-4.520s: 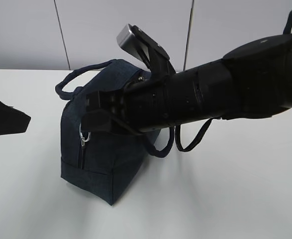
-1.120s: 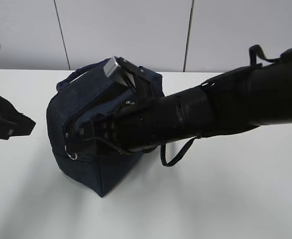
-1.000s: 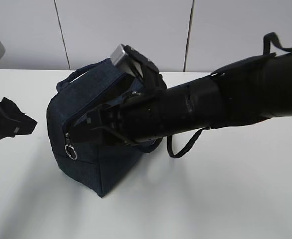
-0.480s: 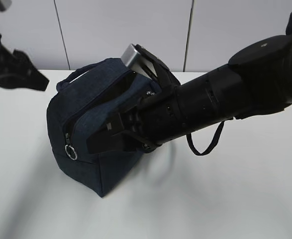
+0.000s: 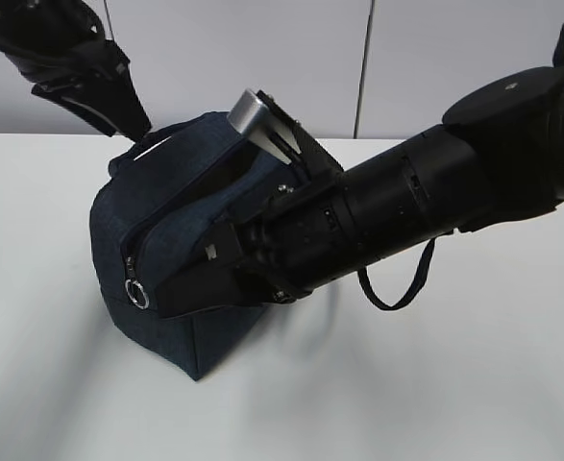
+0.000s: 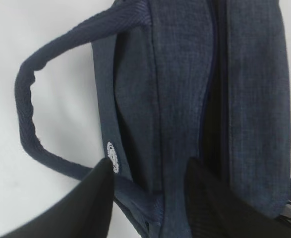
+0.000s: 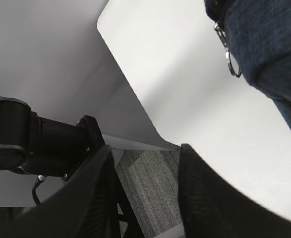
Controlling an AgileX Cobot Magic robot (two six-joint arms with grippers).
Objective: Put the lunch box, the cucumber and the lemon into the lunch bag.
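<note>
Right pincer (image 5: pixel 181 298): parted, empty | lunch bag (image 5: pixel 157 240): unzipped, tilted

Bag (image 5: pixel 161 279) on tabletop (image 5: pixel 474 384), left of centre, zipper ring (image 5: pixel 138 294) at its near-left corner. Right pincer (image 5: pixel 190 293) just before bag's front; left pincer (image 5: pixel 118 106) above bag's rear-left handle (image 6: pixel 31 114).

A white table (image 5: pixel 474 384) fills the lower part of the frame. Left of centre, a dark navy lunch bag (image 5: pixel 157 317) is seen resting directly on it, with a handle loop (image 5: pixel 397 288) at its top left.
</note>
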